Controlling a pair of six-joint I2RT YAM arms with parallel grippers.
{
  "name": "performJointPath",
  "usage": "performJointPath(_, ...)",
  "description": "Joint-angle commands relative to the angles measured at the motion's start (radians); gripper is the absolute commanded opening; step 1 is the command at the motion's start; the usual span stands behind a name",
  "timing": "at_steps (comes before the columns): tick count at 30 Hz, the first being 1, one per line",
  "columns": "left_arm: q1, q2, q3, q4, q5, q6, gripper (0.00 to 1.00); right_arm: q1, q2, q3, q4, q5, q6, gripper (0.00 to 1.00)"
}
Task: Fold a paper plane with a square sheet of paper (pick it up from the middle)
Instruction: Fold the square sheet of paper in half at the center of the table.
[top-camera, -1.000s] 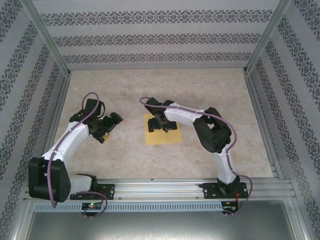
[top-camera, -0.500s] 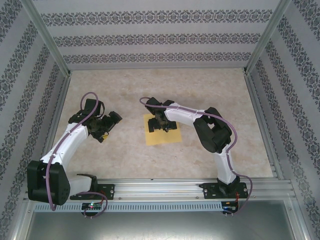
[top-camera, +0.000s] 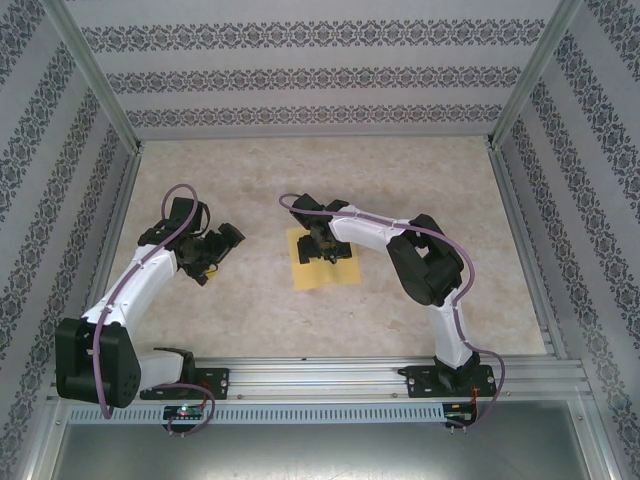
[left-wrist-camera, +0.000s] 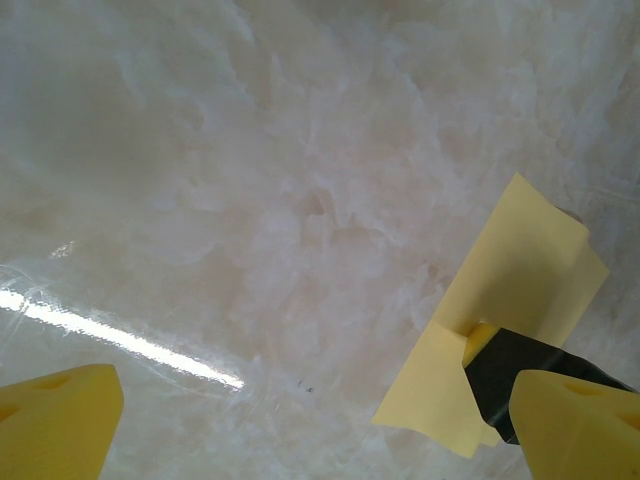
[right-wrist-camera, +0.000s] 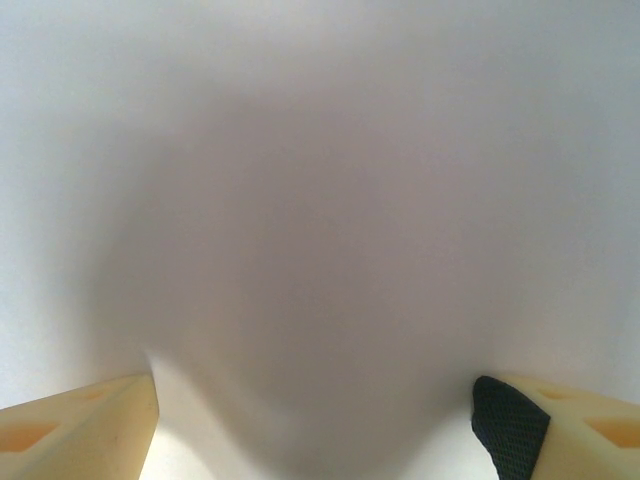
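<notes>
**Pick-up from the middle: right gripper (top-camera: 325, 250) down on the square sheet of paper (top-camera: 315, 275)**
The sheet lies near the centre of the table (top-camera: 400, 180), no fold yet made. The right jaws stand wide and grip nothing. The next move, I judge, is a gentle pinch that bulges the thin paper up without sliding it. The left gripper (top-camera: 216, 254) hangs at the sheet's 9 o'clock, fully spread and empty. No writing is readable.
</notes>
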Motion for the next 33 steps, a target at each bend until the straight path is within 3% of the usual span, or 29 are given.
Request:
performJointPath(1, -0.013, 0.009, 0.008, 0.016, -0.007, 0.012, 1.0, -0.005, 0.061, -0.025, 0.008, -0.044, -0.014, 0.85)
performJointPath(8, -0.013, 0.009, 0.007, 0.015, -0.005, 0.014, 1.0, -0.007, 0.053, -0.028, 0.016, -0.05, -0.016, 0.77)
performJointPath(18, -0.013, 0.021, 0.007, 0.02, 0.014, 0.03, 1.0, -0.008, 0.048, -0.031, 0.027, -0.058, -0.019, 0.74)
performJointPath(33, -0.014, -0.017, -0.022, 0.028, 0.017, 0.032, 1.0, -0.016, -0.02, -0.037, 0.045, -0.088, -0.021, 0.52)
